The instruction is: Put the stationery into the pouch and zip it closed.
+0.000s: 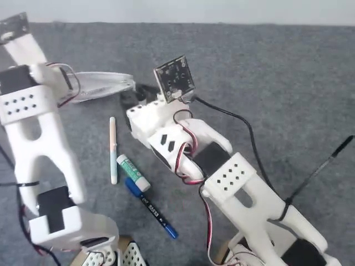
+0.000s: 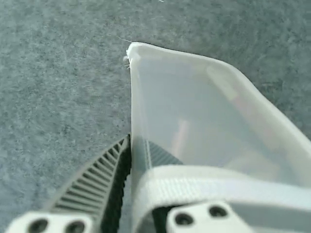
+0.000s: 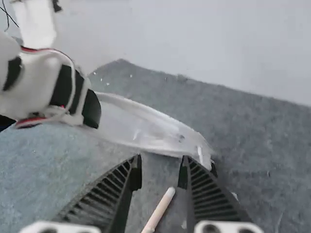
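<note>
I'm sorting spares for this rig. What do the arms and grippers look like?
Both are white plastic with black motors. The left arm and right arm bear small-hole panels; red, white and black wires run along the right. The left gripper and right gripper have black ribbed fingers.

The translucent pouch [image 2: 194,126] is clamped by one edge in the left gripper [image 2: 138,144]. Its far end lies just ahead of the right gripper [image 3: 160,162]. A pale pen [image 3: 158,213] lies below that gripper. A glue stick [image 1: 133,173] and a blue marker [image 1: 151,208] lie to the right of the pen, close together.
</note>
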Robot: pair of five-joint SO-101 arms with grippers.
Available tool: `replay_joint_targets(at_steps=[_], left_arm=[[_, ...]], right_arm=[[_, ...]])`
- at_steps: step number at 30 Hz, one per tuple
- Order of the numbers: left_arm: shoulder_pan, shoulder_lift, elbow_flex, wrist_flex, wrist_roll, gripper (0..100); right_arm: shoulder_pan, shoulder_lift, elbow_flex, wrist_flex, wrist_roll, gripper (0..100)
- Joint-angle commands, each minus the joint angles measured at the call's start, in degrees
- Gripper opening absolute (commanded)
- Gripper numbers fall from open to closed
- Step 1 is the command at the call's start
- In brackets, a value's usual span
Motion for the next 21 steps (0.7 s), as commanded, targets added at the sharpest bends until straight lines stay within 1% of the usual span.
replay_joint_targets(at_steps=[1,5,7,10,14,17,21], left_arm=[[-1.3,-0.8,-2.6,0.3,1.5,1],[-1.8,-0.8,-2.7,0.2,1.6,1],[-3.4,-0.8,-3.6,0.2,1.8,1],[-7.8,-0.8,-4.8,0.2,3.7,1],[-11.3,-0.8,-5.1,-0.8,4.1,1],[-11.7,-0.5,-5.1,-1.0,5.1,1],[-11.8,-0.6,-5.1,-1.1,5.3,1]], right_arm=[[-0.5,-2.3,-0.5,3.9,-1.7,12.3],[-2.7,3.7,-0.6,4.1,-1.7,12.3],[-4.2,8.1,-1.0,3.7,-1.7,12.3],[-5.9,13.3,-1.1,2.4,-1.7,12.4],[-6.5,17.4,-1.1,0.5,-0.4,12.2],[-7.2,19.6,-1.1,0.0,1.8,12.1],[-9.5,23.9,-1.3,0.0,2.1,12.1]])
